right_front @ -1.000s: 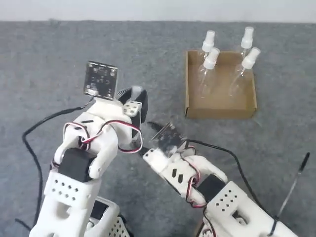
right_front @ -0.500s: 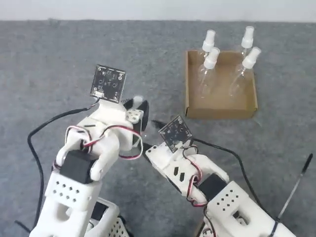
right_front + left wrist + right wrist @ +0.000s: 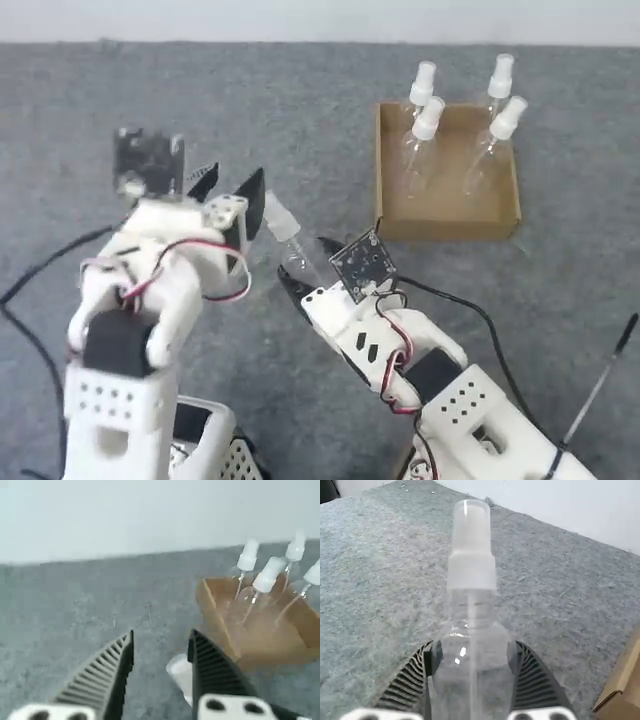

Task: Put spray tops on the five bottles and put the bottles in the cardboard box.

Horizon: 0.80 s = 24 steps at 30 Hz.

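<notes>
Right wrist view: the right jaws squeeze one spray bottle (image 3: 471,630). The left jaws are partly open. Four more spray bottles (image 3: 427,118) stand in the cardboard box (image 3: 447,218).

Place: a robot lab table | 12 o'clock: plain white wall (image 3: 300,18) | under it all: gray felt mat (image 3: 90,100) | 6 o'clock: two white robot arms (image 3: 120,400), loose red and black wires (image 3: 440,295)

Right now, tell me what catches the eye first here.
A clear bottle with a spray top on sits clamped in the right gripper at mid-table. The left gripper hangs open just beside it. Toward the table's far right, a cardboard box holds four more bottles with spray tops.
</notes>
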Each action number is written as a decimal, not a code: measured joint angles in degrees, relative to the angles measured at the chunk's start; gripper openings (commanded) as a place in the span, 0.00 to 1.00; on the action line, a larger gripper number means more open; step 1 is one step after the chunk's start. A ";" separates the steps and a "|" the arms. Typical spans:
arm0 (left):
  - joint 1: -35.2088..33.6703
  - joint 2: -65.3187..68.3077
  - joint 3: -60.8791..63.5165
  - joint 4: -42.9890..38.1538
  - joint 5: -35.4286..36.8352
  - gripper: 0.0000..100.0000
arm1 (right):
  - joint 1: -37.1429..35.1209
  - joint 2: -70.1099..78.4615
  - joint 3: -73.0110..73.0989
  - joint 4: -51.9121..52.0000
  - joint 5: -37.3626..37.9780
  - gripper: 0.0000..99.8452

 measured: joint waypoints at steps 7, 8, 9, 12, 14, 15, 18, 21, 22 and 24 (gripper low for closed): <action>-0.53 8.88 -0.35 -2.02 -0.09 0.17 | 0.18 0.00 0.00 0.00 0.00 0.01; -0.53 8.88 0.26 -2.29 -0.09 0.17 | 0.18 0.00 0.00 0.00 0.00 0.01; -0.53 8.88 0.53 -2.46 -0.09 0.17 | 0.18 0.00 0.00 0.00 0.00 0.01; -1.23 9.05 0.97 -2.46 -0.09 0.16 | 0.18 0.00 0.00 0.00 0.00 0.01; -1.49 9.14 2.02 -2.46 0.18 0.14 | 0.18 0.00 0.09 0.00 0.00 0.01; -1.14 9.14 2.73 -2.55 0.18 0.13 | 0.18 0.00 0.09 0.00 0.00 0.01; 0.97 9.14 4.31 -2.81 0.18 0.12 | 0.18 0.09 0.18 0.09 0.00 0.01; 2.90 9.14 4.92 -3.08 0.18 0.12 | 0.18 0.09 0.18 0.09 0.00 0.01; 3.34 8.97 4.84 -3.08 0.18 0.12 | 0.18 0.09 0.18 0.09 0.00 0.01; 3.69 8.79 4.84 -3.08 0.18 0.12 | 0.18 0.09 0.18 0.09 0.00 0.01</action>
